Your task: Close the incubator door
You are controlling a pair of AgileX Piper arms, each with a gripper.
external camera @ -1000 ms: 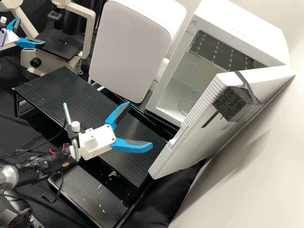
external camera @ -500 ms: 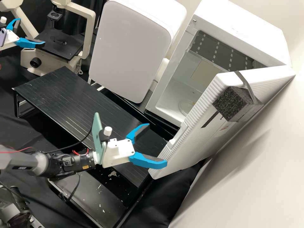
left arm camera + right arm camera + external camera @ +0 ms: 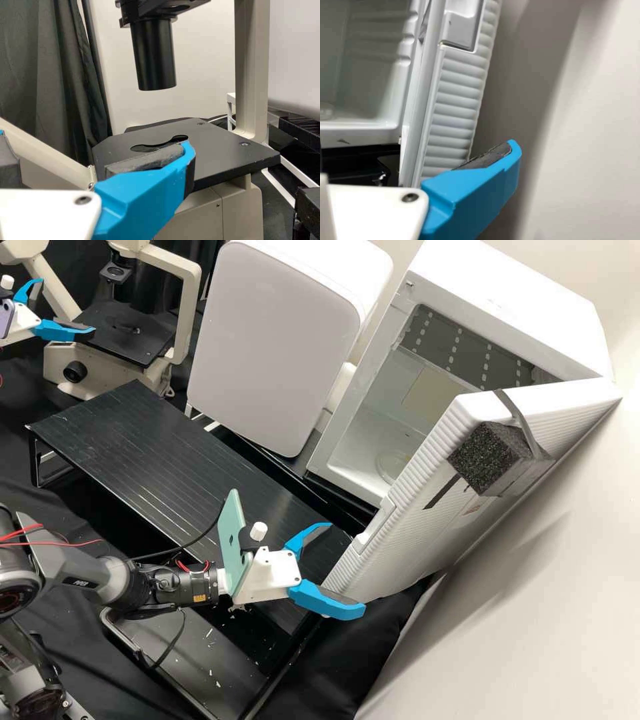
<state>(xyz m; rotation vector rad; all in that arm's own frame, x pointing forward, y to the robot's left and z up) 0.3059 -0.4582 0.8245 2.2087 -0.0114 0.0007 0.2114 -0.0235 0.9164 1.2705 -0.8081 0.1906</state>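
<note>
The white incubator (image 3: 520, 313) stands with its door (image 3: 413, 533) swung wide, its chamber in sight; a black foam block (image 3: 483, 457) is strapped to the door. My right gripper (image 3: 345, 569) is open at the door's lower free corner, one finger overlapping it; whether they touch I cannot tell. In the right wrist view, one blue finger of the right gripper (image 3: 415, 165) lies by the ribbed door edge (image 3: 452, 110), below the handle recess. Far from the door, my left gripper (image 3: 65, 305) stands open, and the left wrist view has the left gripper (image 3: 95, 150) before the microscope stage.
A black slatted platform (image 3: 153, 433) lies left of the incubator, with a white rounded appliance (image 3: 273, 347) behind it. The microscope (image 3: 187, 313) stands at the back left. A pale wall (image 3: 533, 613) rises close to the door's outer side.
My right gripper has moved right and toward the front, from above the platform to the door's lower corner, its fingers still apart. The left gripper and the door have stayed put.
</note>
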